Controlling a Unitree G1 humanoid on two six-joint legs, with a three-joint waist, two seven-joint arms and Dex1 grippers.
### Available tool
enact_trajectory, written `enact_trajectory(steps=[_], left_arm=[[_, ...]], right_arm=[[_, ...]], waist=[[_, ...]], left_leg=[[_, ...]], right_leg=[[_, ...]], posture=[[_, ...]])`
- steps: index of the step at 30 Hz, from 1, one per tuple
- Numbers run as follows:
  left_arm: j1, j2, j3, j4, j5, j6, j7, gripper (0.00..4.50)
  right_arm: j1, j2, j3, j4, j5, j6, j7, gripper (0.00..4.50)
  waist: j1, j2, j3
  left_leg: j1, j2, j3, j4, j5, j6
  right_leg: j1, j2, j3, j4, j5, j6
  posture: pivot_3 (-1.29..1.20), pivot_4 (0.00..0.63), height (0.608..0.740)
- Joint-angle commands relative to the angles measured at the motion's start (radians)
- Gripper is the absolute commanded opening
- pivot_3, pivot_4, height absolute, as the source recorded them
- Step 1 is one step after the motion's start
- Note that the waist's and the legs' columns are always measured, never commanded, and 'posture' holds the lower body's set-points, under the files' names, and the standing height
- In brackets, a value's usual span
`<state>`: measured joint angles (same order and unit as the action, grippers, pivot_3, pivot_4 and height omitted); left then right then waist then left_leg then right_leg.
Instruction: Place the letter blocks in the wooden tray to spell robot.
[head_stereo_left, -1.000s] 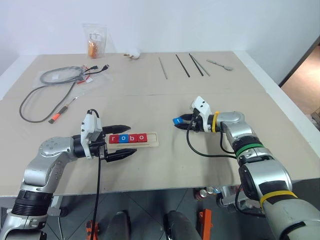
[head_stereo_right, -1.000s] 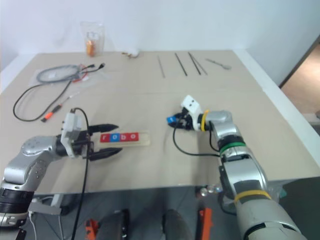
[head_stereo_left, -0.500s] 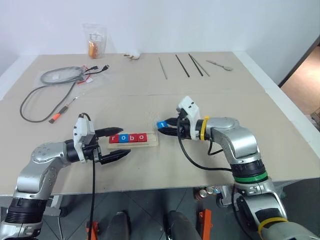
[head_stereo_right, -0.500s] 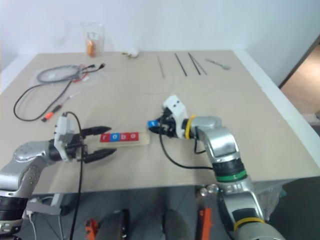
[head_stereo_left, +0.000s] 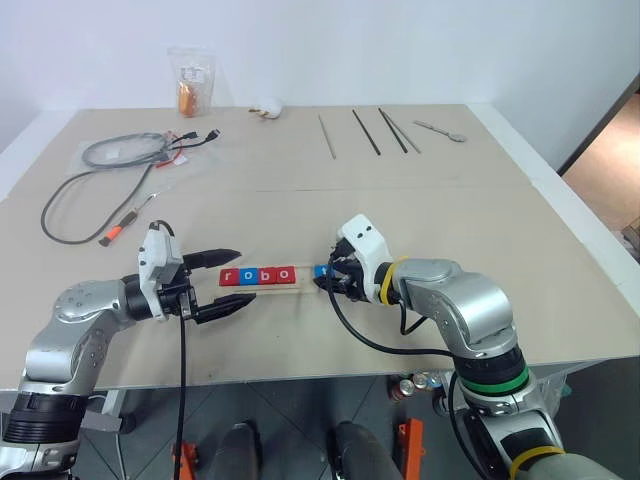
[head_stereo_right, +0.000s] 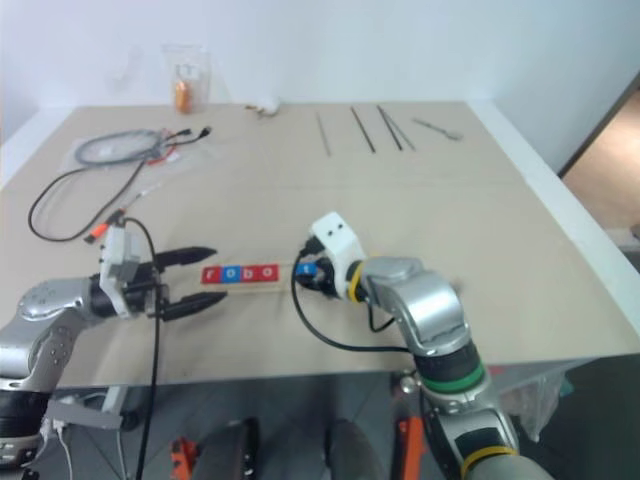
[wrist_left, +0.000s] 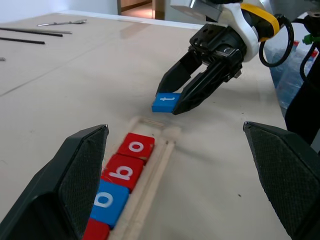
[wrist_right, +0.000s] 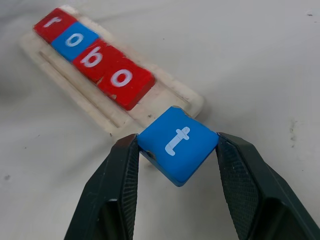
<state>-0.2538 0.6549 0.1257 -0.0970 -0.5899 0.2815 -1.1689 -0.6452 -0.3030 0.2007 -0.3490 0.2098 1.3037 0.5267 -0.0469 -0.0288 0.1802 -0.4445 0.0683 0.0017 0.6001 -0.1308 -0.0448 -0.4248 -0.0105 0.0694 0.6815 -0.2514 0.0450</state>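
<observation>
With the right end effector clamped on the blue t block just beside the tray's empty right end, the block wants squaring, then lowering flat beside the red o, while the left end effector waits wide open.

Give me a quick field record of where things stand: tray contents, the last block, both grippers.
tray: wooden tray holds r, o, b, o in a row; end slot nearest the right gripper empty
last block: blue t block, held above the table at the tray's empty end, not yet in
right gripper: shut on the t block
left gripper: open, at the tray's r end, holding nothing
word so far: robo
</observation>
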Motion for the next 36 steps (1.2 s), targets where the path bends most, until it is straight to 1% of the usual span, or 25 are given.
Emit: enact_trajectory(steps=[1, 6, 10, 15, 24, 31, 36], left_arm=[[-0.018, -0.001, -0.002, -0.004, -0.005, -0.009, -0.013, 4.5], [-0.01, 0.007, 0.0, 0.0, -0.004, -0.008, -0.031, 4.5], [0.02, 0.043, 0.021, 0.006, -0.002, -0.009, -0.059, 4.5], [0.046, 0.083, 0.011, 0.012, 0.017, -0.029, -0.103, 4.5], [0.034, 0.064, 0.013, 0.006, 0.017, -0.026, -0.084, 4.5], [0.036, 0.058, 0.013, 0.001, 0.015, -0.028, -0.072, 4.5], [0.04, 0.054, 0.013, -0.003, 0.014, -0.028, -0.065, 4.5]], right_arm=[[-0.033, 0.006, -0.003, -0.044, 0.014, 0.009, -0.03, 1.77], [-0.037, 0.014, 0.001, -0.051, 0.043, 0.026, -0.045, 1.77], [-0.045, 0.029, 0.016, -0.029, 0.054, 0.012, -0.059, 1.77], [-0.066, 0.049, 0.051, 0.017, 0.056, -0.026, -0.061, 1.77], [-0.101, 0.047, 0.111, 0.131, 0.029, -0.141, -0.053, 1.77], [-0.101, 0.04, 0.119, 0.153, 0.019, -0.168, -0.052, 1.77], [-0.102, 0.026, 0.098, 0.146, 0.02, -0.161, -0.054, 1.77]], waist=[[0.0, 0.0, 0.0], [0.0, 0.0, 0.0], [-0.002, 0.0, 0.0], [-0.002, 0.0, 0.0], [-0.002, 0.0, 0.0], [-0.001, 0.0, 0.0], [-0.001, 0.0, 0.0]], left_leg=[[0.0, 0.0, 0.0, 0.0, 0.0, 0.0], [0.0, 0.0, 0.0, 0.0, 0.0, 0.0], [0.0, 0.0, 0.0, 0.0, 0.0, 0.0], [0.0, 0.0, 0.0, -0.001, 0.0, 0.0], [-0.001, 0.0, 0.0, -0.001, 0.0, 0.0], [-0.001, 0.0, 0.0, -0.002, 0.0, 0.0], [-0.001, 0.0, 0.0, -0.002, 0.0, 0.0]], right_leg=[[0.0, 0.0, 0.0, 0.0, 0.0, 0.0], [0.0, 0.0, 0.0, 0.0, 0.0, 0.0], [0.0, 0.0, 0.0, 0.0, 0.0, 0.0], [-0.001, 0.0, 0.0, 0.0, -0.001, 0.0], [-0.001, 0.0, 0.0, -0.001, -0.001, -0.001], [-0.002, 0.0, 0.0, -0.001, -0.001, 0.0], [-0.002, 0.0, 0.0, -0.001, -0.001, 0.0]], posture=[[0.0, 0.15, 0.74], [0.0, 0.15, 0.74], [0.0, 0.15, 0.74], [0.0, 0.15, 0.74], [0.0, 0.15, 0.74], [0.0, 0.15, 0.74], [0.0, 0.15, 0.74]])
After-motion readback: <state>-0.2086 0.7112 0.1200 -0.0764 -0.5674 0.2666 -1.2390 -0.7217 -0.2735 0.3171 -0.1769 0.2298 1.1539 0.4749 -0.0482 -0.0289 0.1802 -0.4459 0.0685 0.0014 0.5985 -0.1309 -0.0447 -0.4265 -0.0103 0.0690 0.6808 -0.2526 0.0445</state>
